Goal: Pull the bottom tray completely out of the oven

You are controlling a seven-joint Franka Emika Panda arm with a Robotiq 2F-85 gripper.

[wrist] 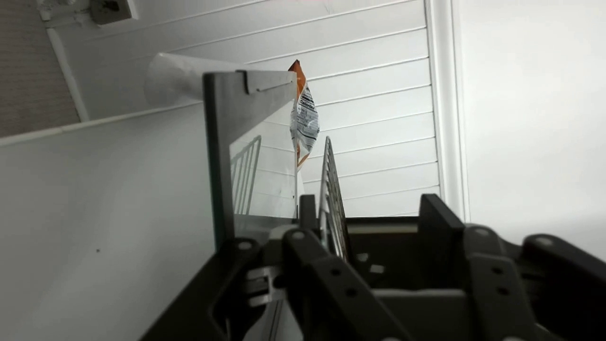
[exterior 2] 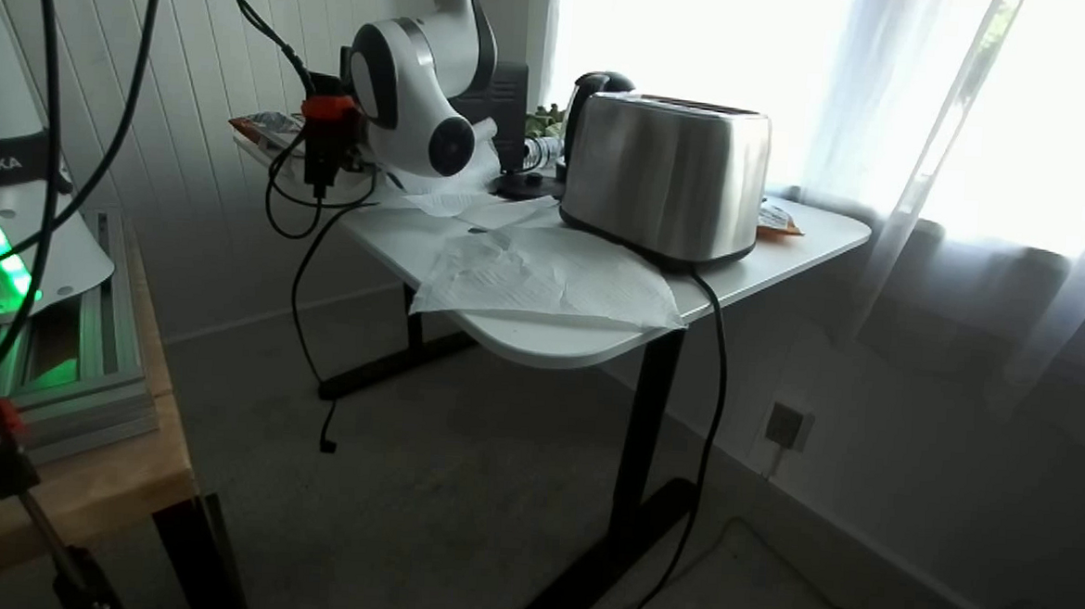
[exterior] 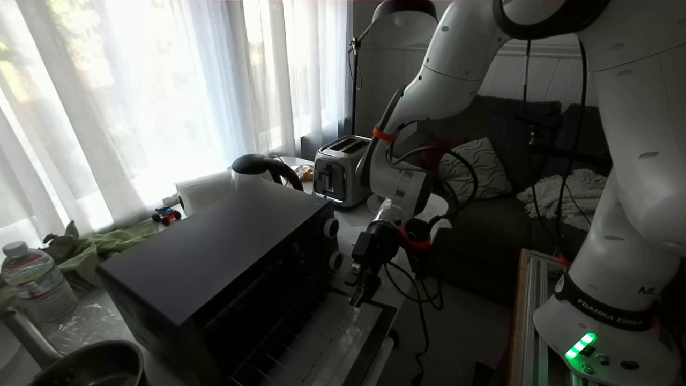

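Oven (exterior: 225, 246) has door (wrist: 219, 151) down; tray (wrist: 333, 203) looks partly out, over door. My gripper (wrist: 374, 218) part open, nothing held, tray seemingly between jaws. I judge gripping and full pull remain.

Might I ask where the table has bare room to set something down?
The table is bare between the orange packet beside the toaster and the nearest rounded corner; a thin strip borders the crumpled sheet. Bottle and pan crowd the oven.
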